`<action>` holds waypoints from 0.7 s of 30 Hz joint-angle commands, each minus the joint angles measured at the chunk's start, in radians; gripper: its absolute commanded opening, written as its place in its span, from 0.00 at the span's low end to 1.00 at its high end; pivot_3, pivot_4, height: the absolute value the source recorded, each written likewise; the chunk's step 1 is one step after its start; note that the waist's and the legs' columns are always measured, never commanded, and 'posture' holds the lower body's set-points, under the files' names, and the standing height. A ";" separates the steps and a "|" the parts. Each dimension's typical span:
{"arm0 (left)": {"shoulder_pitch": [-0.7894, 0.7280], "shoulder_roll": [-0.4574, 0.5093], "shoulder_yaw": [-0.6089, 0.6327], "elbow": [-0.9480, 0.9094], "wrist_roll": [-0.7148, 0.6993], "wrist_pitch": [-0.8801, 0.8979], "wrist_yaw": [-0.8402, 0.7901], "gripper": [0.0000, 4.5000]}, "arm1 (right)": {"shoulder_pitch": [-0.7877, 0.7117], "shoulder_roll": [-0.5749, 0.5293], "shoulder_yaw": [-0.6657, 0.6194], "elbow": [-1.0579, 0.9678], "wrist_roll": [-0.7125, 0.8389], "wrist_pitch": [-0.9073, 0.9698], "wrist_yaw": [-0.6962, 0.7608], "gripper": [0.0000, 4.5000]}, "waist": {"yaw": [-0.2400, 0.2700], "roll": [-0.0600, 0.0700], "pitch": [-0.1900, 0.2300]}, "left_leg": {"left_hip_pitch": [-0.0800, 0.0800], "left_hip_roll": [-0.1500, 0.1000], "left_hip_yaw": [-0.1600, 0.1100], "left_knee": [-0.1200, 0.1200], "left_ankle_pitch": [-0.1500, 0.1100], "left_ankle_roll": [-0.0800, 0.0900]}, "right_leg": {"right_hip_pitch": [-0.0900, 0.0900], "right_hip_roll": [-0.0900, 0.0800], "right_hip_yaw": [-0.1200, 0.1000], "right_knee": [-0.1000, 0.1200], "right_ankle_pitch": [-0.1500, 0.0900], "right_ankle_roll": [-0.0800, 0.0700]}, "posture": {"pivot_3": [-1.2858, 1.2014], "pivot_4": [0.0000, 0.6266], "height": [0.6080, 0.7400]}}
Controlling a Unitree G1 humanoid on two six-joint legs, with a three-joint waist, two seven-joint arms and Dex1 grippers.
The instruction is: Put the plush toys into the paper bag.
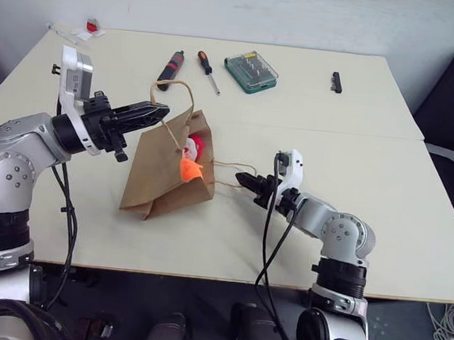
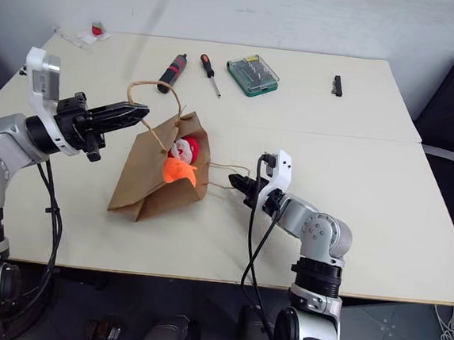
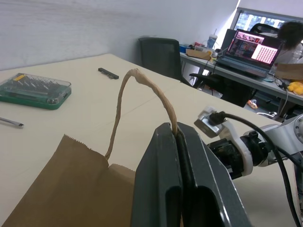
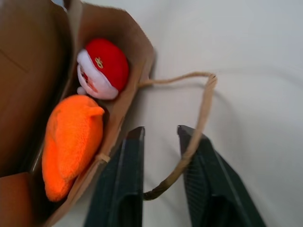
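Bag (image 1: 156, 181) lies on its side on the table (image 1: 309, 145), centre-left of the head view. Long axis runs from the closed end at lower left to the open mouth at upper right, so the mouth points toward the frame centre.

Both toys sit just inside the mouth: orange toy (image 1: 189, 169) at the lip, partly sticking out; red toy (image 1: 196, 145) just above it, deeper in, white part showing. The two appear to touch.

Upper handle (image 1: 174, 110) rises from the top edge of the bag. Left gripper (image 1: 162, 114), left of centre, is clamped tight on this handle, which arches up and holds the upper wall up.

Lower handle (image 4: 196, 120) sticks out above the table, looping out to the right of the mouth. Right gripper (image 4: 161, 135) is low above the table right of the bag, pointing at the mouth. Jaws narrow but not closed; the lower handle passes between them and lies against one finger (image 4: 201, 170).

Upper part of frame: two screwdrivers (image 1: 190, 66) and a green bit case (image 1: 251, 71), well apart from the bag.
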 commanded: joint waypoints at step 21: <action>-0.139 -0.161 -0.104 0.098 0.083 -0.154 0.005 0.00 | -0.110 -0.410 0.124 -0.405 0.040 -0.302 0.204 0.01 | 0.025 -0.001 0.001 | 0.000 0.000 0.000 0.000 0.000 0.000 | 0.000 0.000 -0.001 -0.001 0.000 0.000 | 0.52 0.24 1.00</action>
